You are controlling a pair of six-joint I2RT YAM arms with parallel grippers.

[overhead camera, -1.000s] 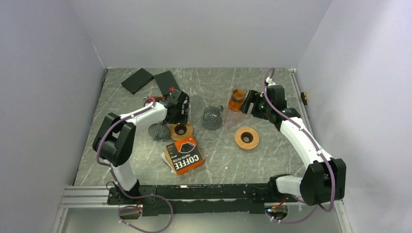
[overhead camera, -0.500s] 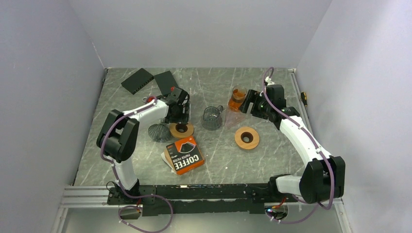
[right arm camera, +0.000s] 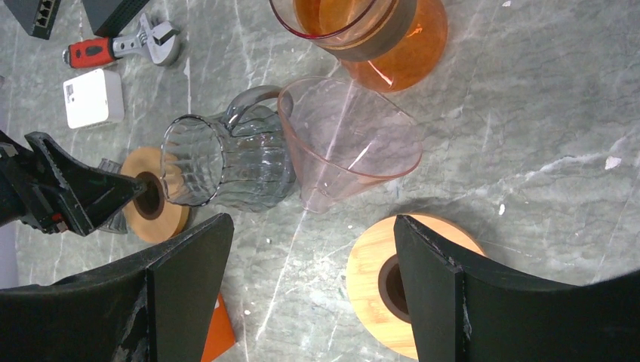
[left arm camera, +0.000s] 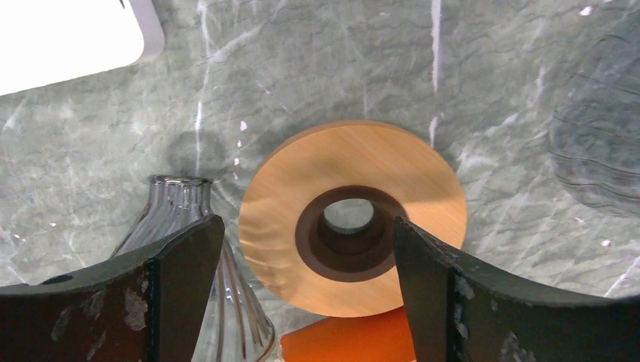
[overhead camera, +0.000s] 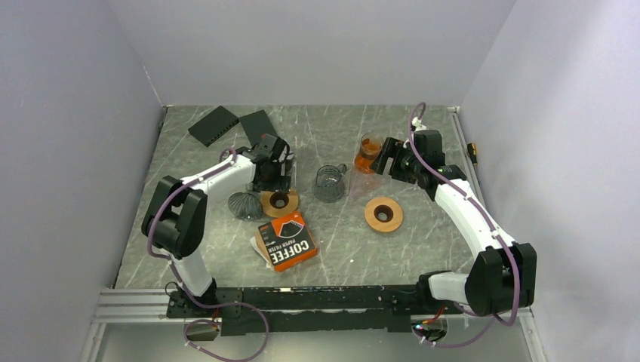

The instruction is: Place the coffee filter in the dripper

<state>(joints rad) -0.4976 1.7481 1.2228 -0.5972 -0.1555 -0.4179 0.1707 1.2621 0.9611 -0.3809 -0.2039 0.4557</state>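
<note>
L gripper (left arm camera: 302, 245) is spread wide and empty, hovering right over the wooden dripper collar (left arm camera: 340, 151), w/ the ribbed smoked-glass dripper cone (left arm camera: 177, 207) tipped on its side just beside it; I read that as lining up to sort the dripper before any filter goes in. R gripper (right arm camera: 309, 234) is also released, holding nothing, parked above the clear dripper cone (right arm camera: 351, 143) lying on its side, prob. on standby. Filters not out yet afaict: orange COFFEE filter box (overhead camera: 285, 241) sits front-centre, apart from both claws.
</note>
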